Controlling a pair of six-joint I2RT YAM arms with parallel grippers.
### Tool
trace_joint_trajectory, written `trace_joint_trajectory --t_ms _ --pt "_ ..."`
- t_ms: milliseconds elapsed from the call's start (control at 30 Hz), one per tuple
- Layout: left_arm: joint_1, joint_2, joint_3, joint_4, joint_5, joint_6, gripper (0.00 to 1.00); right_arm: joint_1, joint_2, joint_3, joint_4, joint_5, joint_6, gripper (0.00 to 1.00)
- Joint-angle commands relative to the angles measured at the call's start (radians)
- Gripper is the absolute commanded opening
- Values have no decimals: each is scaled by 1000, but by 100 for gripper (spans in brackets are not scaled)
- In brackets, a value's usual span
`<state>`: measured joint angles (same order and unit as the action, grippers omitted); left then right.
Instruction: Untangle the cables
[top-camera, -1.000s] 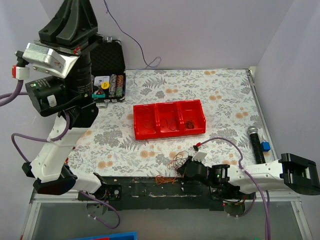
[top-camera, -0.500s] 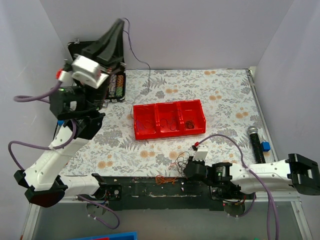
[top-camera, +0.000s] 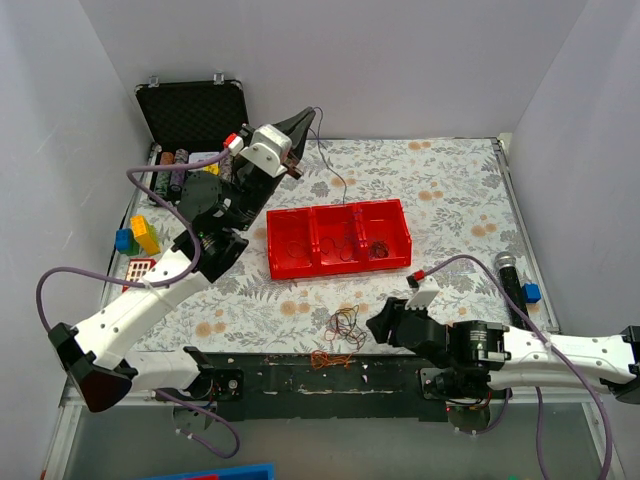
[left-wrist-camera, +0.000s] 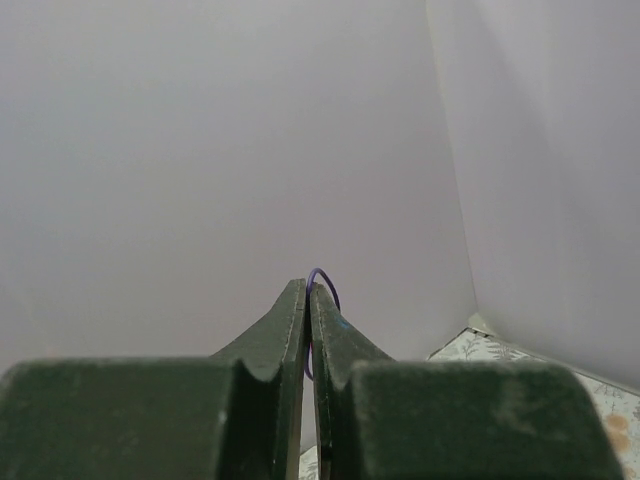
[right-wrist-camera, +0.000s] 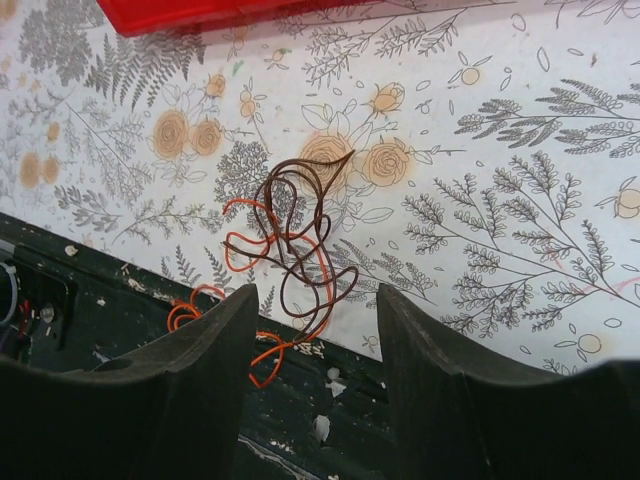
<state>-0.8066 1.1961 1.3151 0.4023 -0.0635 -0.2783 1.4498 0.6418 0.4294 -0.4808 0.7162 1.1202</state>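
The cables (top-camera: 345, 324) lie as a small knot of dark brown and orange wires on the floral cloth near the front edge. In the right wrist view the cables (right-wrist-camera: 297, 240) rest just ahead of my right gripper (right-wrist-camera: 315, 312), which is open and holds nothing. From above, the right gripper (top-camera: 377, 325) sits just right of the knot. An orange strand (right-wrist-camera: 190, 312) trails onto the black strip. My left gripper (top-camera: 300, 124) is raised at the back left, shut on a thin purple wire (left-wrist-camera: 322, 284) that hangs down towards the red tray (top-camera: 340, 268).
The red tray has three compartments with wire loops in them. An open black case (top-camera: 190, 105) stands at the back left, with yellow (top-camera: 145, 233) and blue (top-camera: 124, 240) blocks below it. A black microphone (top-camera: 512, 285) lies at the right edge.
The left arm has swung down and to the right, carrying the purple wire towards the tray. The right gripper has opened and risen, leaving the knot on the cloth.
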Motion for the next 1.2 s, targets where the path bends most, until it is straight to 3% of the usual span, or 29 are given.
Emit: trace_joint_trajectory --t_ms 0,267,1167 --pt "3 14 -17 46 -13 -15 0 7 -85 14 -53 98 10 57" --pt "3 72 -23 70 -27 -19 0 7 -194 -31 -84 127 50 54" --pt "1 135 38 152 -24 73 0 7 -192 -35 -122 146 76 52"
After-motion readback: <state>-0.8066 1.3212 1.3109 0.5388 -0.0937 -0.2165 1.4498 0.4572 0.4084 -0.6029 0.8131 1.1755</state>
